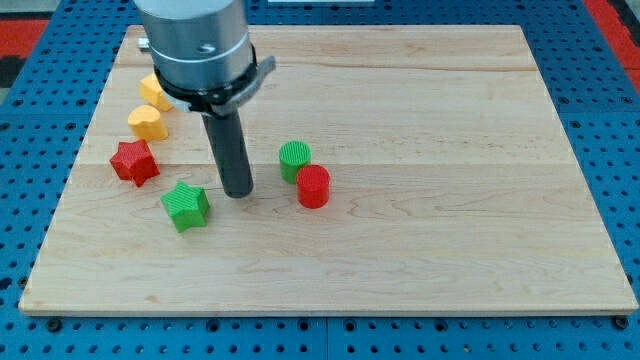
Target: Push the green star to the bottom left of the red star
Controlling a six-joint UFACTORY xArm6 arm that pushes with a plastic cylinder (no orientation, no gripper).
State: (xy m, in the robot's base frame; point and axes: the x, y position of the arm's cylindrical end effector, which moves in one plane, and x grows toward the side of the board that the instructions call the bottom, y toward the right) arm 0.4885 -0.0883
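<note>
Jaws are not fitted on this arm, so no grasp is seen; the arm ends in a dark rod whose lower end, my tip [238, 192], is set on the tabletop [430, 120] just to the right of the green star [186, 206], close beside it though contact cannot be made out

A pale wooden tabletop is seen filling most of the view, laid on a blue perforated base [600, 70]. The arm's grey cylindrical housing [192, 45] is seen at the view's top left, with the rod hanging straight down from it

The red star [133, 162] is placed near the tabletop's left edge, and the green star is found below it and to its right, apart from it. A red cylinder [313, 187] and a green cylinder [295, 160] are seen to the right of my tip, touching or nearly so, the green one up and to the left. Two yellow blocks lie above the red star: a yellow heart [146, 122], and a further yellow block [153, 92] partly hidden by the housing, its shape not determined
</note>
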